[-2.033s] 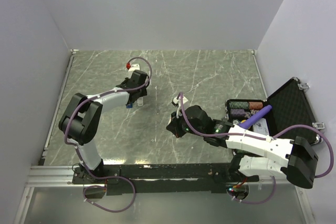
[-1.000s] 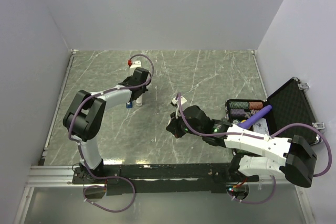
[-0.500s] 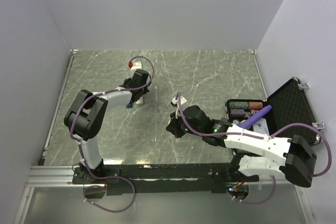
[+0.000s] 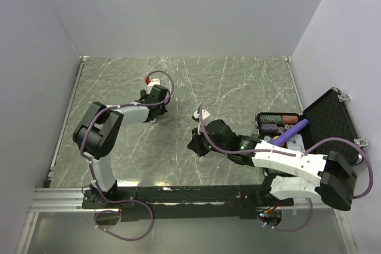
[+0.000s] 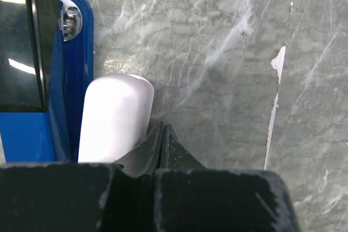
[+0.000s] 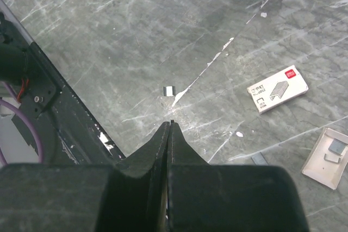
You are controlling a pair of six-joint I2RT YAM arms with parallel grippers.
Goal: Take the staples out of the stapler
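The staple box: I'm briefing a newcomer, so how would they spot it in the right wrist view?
On the grey marbled table, look right of the right gripper. The staple box lies flat there: a white rectangle with a red logo and printed staples, unlike the open pale tray below it.

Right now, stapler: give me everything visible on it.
The stapler shows in the left wrist view: glossy bright blue body, black top, a metal rivet at its far end. It lies on the marble table, cut off at the frame's left edge. A white rounded bar lies close along its right side; the left gripper is shut beside that, not holding it.
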